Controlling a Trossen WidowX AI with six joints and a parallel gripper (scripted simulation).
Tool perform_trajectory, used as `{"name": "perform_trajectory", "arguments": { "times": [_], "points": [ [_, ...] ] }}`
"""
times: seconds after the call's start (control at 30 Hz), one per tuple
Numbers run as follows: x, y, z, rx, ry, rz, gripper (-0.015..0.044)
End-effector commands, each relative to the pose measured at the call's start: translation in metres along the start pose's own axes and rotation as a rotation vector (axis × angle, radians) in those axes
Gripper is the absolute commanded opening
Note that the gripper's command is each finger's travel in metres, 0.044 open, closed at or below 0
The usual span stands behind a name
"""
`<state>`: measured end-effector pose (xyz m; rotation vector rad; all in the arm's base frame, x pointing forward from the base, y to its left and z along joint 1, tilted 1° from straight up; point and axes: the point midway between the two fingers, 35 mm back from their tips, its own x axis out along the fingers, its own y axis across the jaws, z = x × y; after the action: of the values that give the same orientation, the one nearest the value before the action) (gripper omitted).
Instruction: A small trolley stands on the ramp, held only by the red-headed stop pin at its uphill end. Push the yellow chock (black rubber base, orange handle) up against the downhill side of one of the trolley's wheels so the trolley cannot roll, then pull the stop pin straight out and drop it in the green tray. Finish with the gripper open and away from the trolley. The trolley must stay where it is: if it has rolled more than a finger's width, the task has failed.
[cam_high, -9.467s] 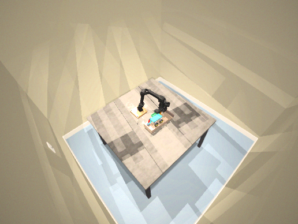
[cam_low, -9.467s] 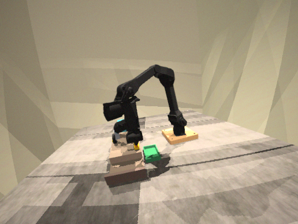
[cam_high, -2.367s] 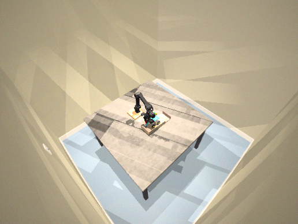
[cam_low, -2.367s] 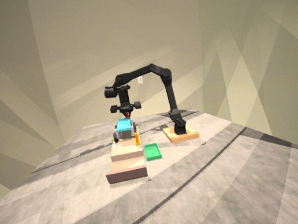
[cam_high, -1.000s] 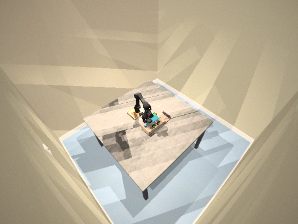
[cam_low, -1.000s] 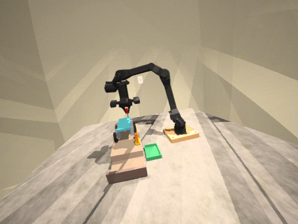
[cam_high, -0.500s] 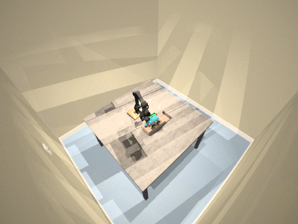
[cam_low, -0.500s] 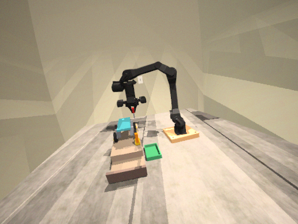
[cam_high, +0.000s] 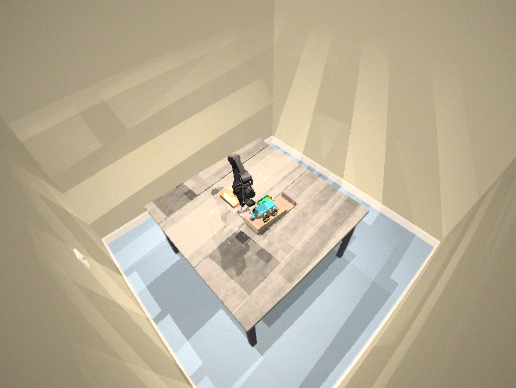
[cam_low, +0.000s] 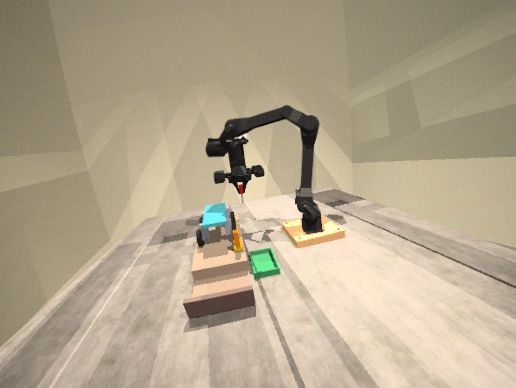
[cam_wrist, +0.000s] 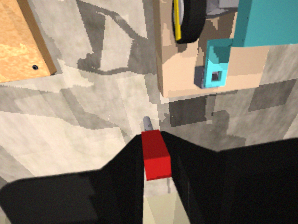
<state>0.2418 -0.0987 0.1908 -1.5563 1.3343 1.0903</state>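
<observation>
My gripper (cam_low: 241, 188) (cam_wrist: 150, 138) is shut on the stop pin, held by its red head (cam_low: 241, 189) (cam_wrist: 156, 152) with the grey shaft pointing down. It hangs in the air beside the ramp's uphill end. The trolley (cam_high: 265, 206) (cam_low: 215, 215) (cam_wrist: 270, 22), with its cyan top, stands on the upper part of the ramp (cam_low: 219, 265) (cam_wrist: 175, 80). The yellow chock with orange handle (cam_low: 237, 240) stands on the ramp at the downhill side of a near-side wheel; whether it touches is too small to tell. The green tray (cam_low: 264, 263) lies beside the ramp.
The cyan bracket (cam_wrist: 215, 75) with a square hole shows at the trolley's uphill end. The arm's wooden base (cam_low: 315, 233) (cam_wrist: 22, 45) stands on the table (cam_high: 215, 240), on the tray's side of the ramp. A dark end wall (cam_low: 220, 301) closes the ramp's low end.
</observation>
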Motion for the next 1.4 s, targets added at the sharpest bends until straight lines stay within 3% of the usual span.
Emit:
{"name": "perform_trajectory", "arguments": {
  "times": [0.0, 1.37],
  "points": [
    [-0.001, 0.000, 0.005, -0.004, -0.002, -0.003, 0.0000],
    [-0.023, -0.003, 0.163, -0.004, -0.017, -0.003, 0.0000]
  ]
}}
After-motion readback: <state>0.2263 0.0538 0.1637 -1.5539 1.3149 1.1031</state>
